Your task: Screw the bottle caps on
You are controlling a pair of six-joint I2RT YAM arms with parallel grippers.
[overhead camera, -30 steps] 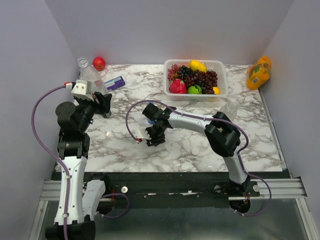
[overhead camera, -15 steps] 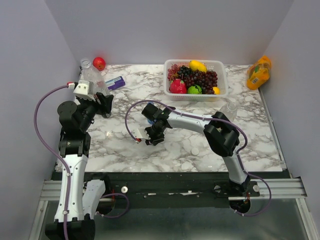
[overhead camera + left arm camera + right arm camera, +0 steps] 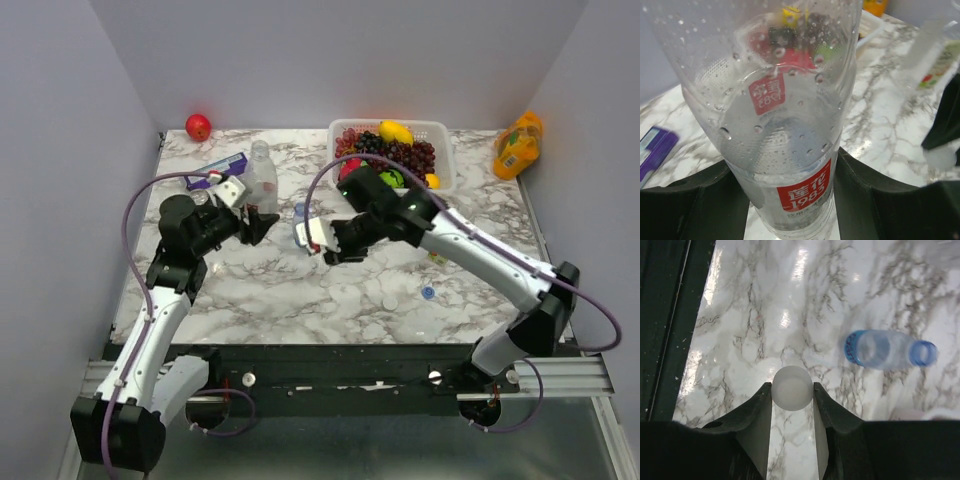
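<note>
From above, the left gripper is clamped on the lower body of a clear bottle that is held upright above the marble table, in front of a purple pack. The right gripper hangs just to the right of it, in front of the fruit basket; its grip is too small to judge from this view. A blue-labelled bottle lies between the two grippers, and a blue cap lies alone nearer the front edge, well apart from both. A red fruit sits in the far left corner and an orange juice bottle in the far right one. In the left wrist view, the clear bottle fills the frame, beaded with droplets and bearing a red label, and the dark fingers press on both of its sides. The purple pack lies at left, and a blurred yellow-green-labelled bottle is at right. In the right wrist view, the fingers are nearly together and pinch a white cap by its rim, above the table and clear of it. The blue-labelled bottle lies on its side beyond the cap and to the right; whether its mouth is capped cannot be told.
</note>
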